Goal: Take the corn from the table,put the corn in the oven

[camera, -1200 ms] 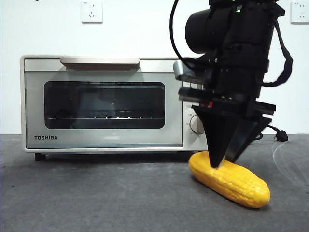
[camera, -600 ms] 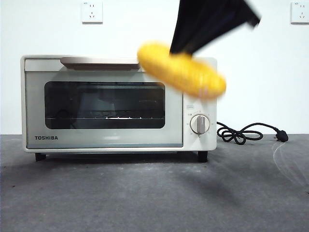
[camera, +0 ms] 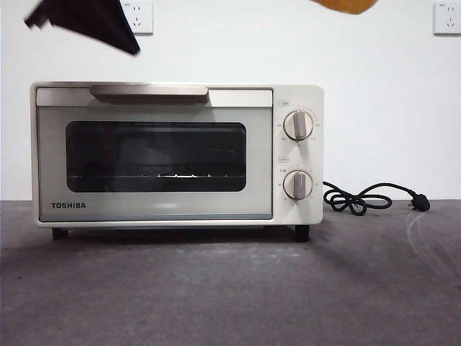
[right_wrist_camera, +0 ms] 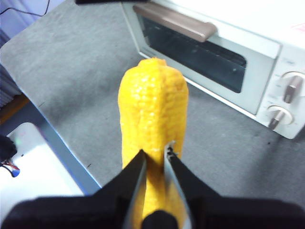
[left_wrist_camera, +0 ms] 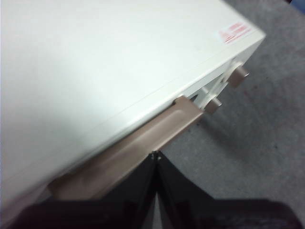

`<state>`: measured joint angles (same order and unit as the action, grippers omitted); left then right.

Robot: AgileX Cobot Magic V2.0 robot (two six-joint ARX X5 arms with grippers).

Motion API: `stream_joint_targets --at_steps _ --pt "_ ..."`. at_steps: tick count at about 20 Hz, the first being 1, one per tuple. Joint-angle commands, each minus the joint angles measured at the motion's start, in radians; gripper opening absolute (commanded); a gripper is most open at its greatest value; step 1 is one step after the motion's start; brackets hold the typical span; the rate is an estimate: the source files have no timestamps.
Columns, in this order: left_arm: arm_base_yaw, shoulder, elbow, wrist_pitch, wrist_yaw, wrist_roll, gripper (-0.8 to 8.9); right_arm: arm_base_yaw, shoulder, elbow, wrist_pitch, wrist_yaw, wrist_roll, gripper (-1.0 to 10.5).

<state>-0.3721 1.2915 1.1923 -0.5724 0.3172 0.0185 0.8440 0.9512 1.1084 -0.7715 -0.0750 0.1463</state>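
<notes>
Fingers of my right gripper (right_wrist_camera: 155, 160) pinch the corn (right_wrist_camera: 151, 109) high above the oven (camera: 176, 155); left gripper (left_wrist_camera: 155, 155) fingers pressed together over its handle (left_wrist_camera: 138, 143); door closed.

Showing only as an orange-yellow sliver at the front view's top edge: the corn (camera: 346, 6), the rest being cut off above. Reaching into that view at the top left corner, a blurred black end effector (camera: 94, 20), its arm lying out of frame. Blurring in the left wrist view: the oven (left_wrist_camera: 95, 71) top and the red label (left_wrist_camera: 234, 32), its print being too smeared for reading.
</notes>
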Motion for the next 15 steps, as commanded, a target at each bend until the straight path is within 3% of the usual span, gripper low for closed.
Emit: stream_joint_targets --at_steps 1,11,15 --pt "-0.002 0.036 -0.008 0.023 0.003 0.008 -0.06 0.001 -0.006 -0.006 -0.009 0.006 0.012 -0.1" --pt "-0.002 0.093 -0.008 0.053 -0.012 0.009 -0.06 0.001 -0.007 -0.006 -0.020 0.016 0.011 -0.1" --pt "-0.002 0.093 -0.008 0.060 -0.073 0.012 -0.06 0.001 -0.007 -0.006 -0.021 0.016 0.011 -0.1"
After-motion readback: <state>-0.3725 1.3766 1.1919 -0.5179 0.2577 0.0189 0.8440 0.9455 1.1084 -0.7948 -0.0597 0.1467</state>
